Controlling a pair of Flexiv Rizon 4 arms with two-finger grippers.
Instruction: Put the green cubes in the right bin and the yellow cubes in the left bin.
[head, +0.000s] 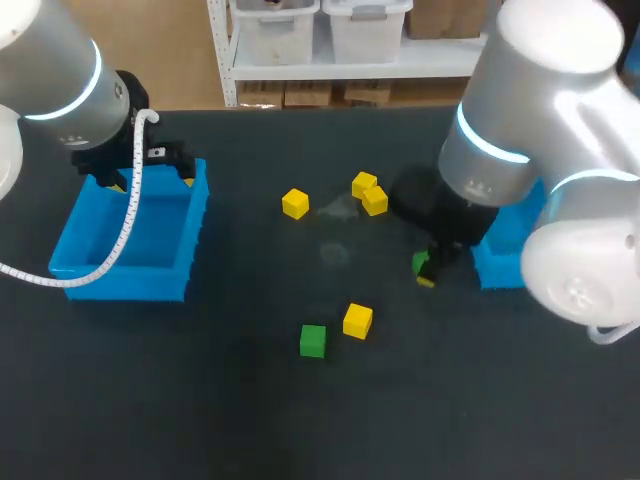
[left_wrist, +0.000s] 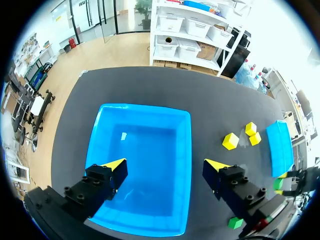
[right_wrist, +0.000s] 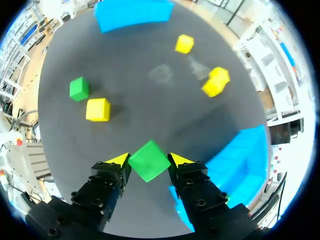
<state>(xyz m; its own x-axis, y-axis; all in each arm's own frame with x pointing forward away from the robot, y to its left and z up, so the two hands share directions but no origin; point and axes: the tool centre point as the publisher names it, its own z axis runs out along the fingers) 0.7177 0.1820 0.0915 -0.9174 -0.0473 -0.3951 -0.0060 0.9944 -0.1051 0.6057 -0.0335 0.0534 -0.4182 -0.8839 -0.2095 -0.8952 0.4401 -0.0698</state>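
The small green cube (right_wrist: 149, 161) has plain, flat faces and one solid colour. It stands turned, with one corner pointing away from the wrist. It is between the two yellow-tipped fingers (right_wrist: 120, 160) of the right gripper (right_wrist: 149, 160), and both tips press on it from opposite sides. The fingers are closed only to the width of the cube, and they hold it. The cube is just beside the right blue plastic bin (right_wrist: 240, 155), not inside it. It does not touch the dark table (head: 250, 420). The left gripper (left_wrist: 166, 165) hangs over the left blue plastic bin (left_wrist: 100, 135), with its fingers spread wide and nothing between them. On the table a second green cube (head: 313, 340) lies just beside a yellow cube (head: 357, 320). Farther off are a single yellow cube (head: 295, 203) and two yellow cubes (head: 375, 201) that touch each other
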